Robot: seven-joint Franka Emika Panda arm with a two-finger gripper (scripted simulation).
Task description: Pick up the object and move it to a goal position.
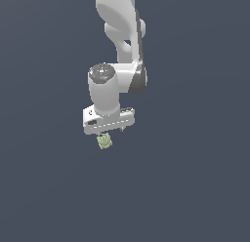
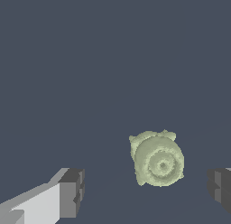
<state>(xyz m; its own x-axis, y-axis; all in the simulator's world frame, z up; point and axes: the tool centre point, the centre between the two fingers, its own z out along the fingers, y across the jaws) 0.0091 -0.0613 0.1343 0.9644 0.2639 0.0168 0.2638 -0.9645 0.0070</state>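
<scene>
Pincer (image 2: 146,191) spread wide, holding nothing; object (image 2: 156,158) between fingers, clear gaps both sides.

Little knobbly lump, sitting loose

The object (image 1: 104,141) (image 2: 156,158) was a small pale yellow-green blob with bumpy squarish edges, its round ringed top facing the wrist camera, resting on the dark worktop (image 1: 195,187).

A plain dark slate-blue surface (image 1: 195,187) fills the exterior view from edge to edge, flat and evenly lit, with no markings, seams or edges to be seen. The wrist view shows the same uniform blue-grey ground (image 2: 90,60), equally featureless. Whether it is a worktop or a floor cannot be told.
</scene>
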